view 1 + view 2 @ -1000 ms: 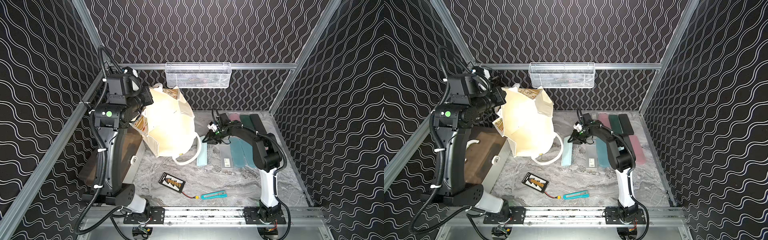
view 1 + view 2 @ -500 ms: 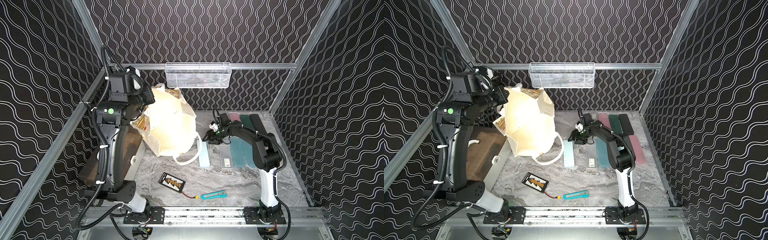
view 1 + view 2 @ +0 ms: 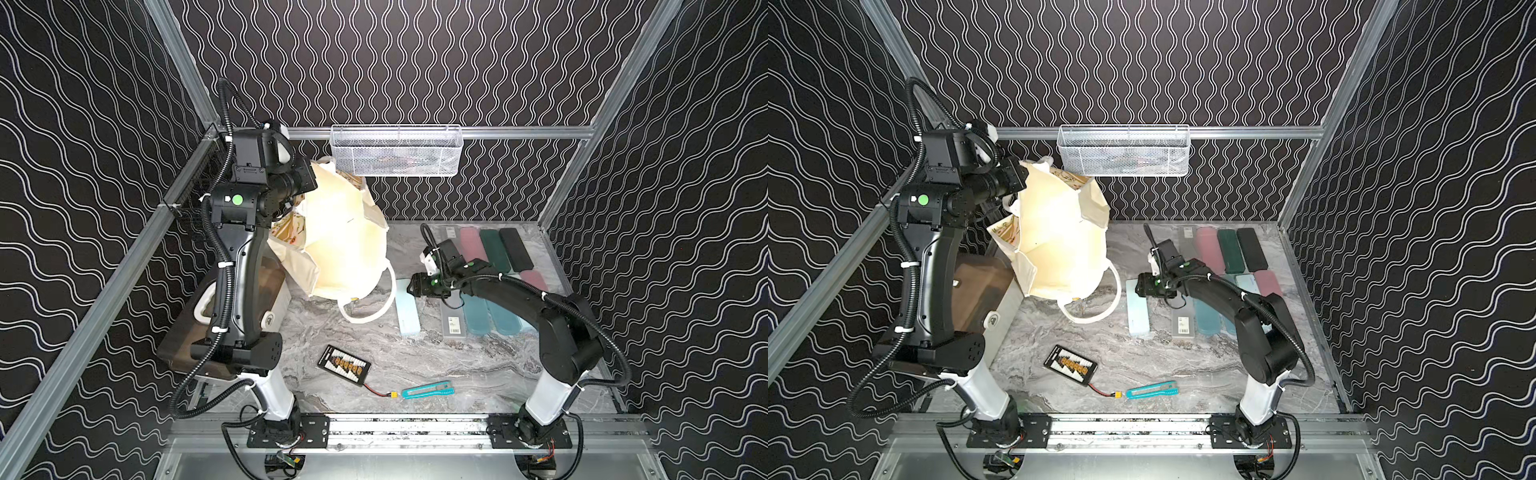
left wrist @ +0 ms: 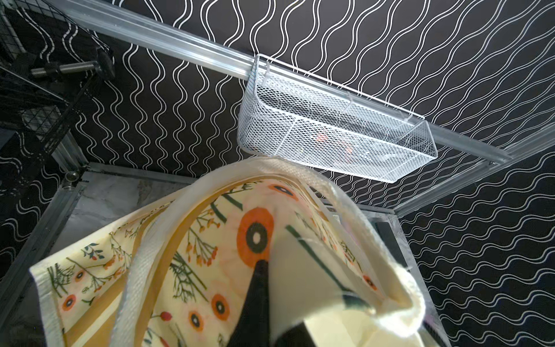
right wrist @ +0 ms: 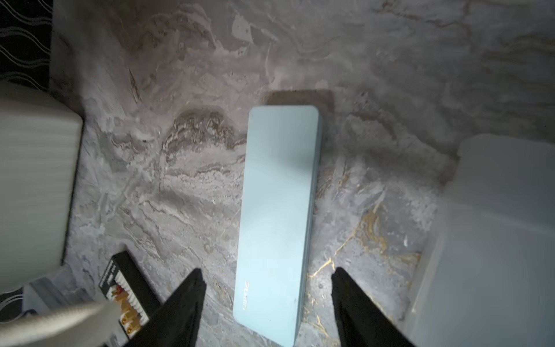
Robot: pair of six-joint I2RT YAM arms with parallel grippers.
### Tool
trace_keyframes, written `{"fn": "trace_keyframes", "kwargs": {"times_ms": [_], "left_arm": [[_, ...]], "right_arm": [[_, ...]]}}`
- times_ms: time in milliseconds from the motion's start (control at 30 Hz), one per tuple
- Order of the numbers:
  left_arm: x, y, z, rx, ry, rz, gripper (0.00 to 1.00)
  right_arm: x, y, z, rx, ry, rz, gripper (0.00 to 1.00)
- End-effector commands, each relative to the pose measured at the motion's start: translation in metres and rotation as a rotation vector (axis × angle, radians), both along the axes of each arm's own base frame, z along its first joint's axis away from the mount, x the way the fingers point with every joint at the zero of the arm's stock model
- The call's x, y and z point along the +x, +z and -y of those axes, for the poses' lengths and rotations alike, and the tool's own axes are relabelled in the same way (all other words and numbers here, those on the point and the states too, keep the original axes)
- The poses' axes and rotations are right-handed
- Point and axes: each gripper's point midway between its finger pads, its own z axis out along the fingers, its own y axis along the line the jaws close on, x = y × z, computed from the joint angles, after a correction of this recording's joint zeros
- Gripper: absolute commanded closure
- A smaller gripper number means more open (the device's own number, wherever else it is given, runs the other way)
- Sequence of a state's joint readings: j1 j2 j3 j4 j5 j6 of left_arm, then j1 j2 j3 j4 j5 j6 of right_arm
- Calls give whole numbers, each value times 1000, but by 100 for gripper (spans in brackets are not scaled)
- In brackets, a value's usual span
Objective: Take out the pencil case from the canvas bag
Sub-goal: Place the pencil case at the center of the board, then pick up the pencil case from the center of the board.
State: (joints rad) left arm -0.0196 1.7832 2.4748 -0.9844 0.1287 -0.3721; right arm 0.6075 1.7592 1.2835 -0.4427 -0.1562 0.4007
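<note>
Right gripper: my jaws have parted over the last second and now stand wide, gripping nothing. Pencil case: pale blue, lying flat on the marble table. The two fingertips hover above it, not touching it. I read this as a release. The case is out and set down, so the task looks all but done. In both top views the case lies just beside the drooping handle of the canvas bag, outside it. Left gripper: clamped on the bag's cloth, holding the bag raised and tipped.
</note>
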Motion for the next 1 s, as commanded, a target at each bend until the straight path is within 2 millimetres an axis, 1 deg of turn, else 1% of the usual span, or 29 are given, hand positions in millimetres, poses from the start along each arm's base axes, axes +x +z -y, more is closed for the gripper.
{"fn": "trace_keyframes", "kwargs": {"times_ms": [0, 67, 100, 167, 200, 233, 267, 300, 333, 433, 600, 800, 967], "left_arm": [[17, 22, -4, -8, 24, 104, 100], [24, 21, -7, -1, 37, 109, 100], [27, 22, -8, 2, 43, 115, 100], [31, 23, -12, 10, 58, 131, 100], [33, 24, -13, 12, 66, 138, 100], [34, 25, -15, 17, 75, 141, 100], [35, 25, -17, 19, 85, 144, 100], [36, 26, -19, 22, 92, 148, 100], [36, 26, -21, 27, 99, 151, 100], [35, 26, -27, 35, 119, 151, 100], [30, 28, -34, 38, 136, 155, 100], [27, 30, -32, 34, 131, 159, 100], [27, 28, -31, 26, 123, 152, 100]], "right_arm": [[0, 2, 6, -90, -57, 103, 24], [-9, -2, 2, -111, -55, 114, 19], [-13, -6, 0, -132, -51, 118, 15], [-19, -13, -3, -183, -45, 126, 13], [-21, -17, -4, -212, -40, 129, 12], [-23, -20, -5, -235, -37, 128, 8], [-24, -24, -7, -255, -29, 125, 6], [-25, -27, -9, -272, -21, 126, 1], [-27, -29, -12, -284, -14, 129, 1], [-29, -39, -19, -319, -1, 125, 1], [-25, -55, -16, -399, -12, 116, 2], [-25, -70, -22, -403, 3, 89, 12], [-23, -75, -25, -411, 4, 81, 19]]}}
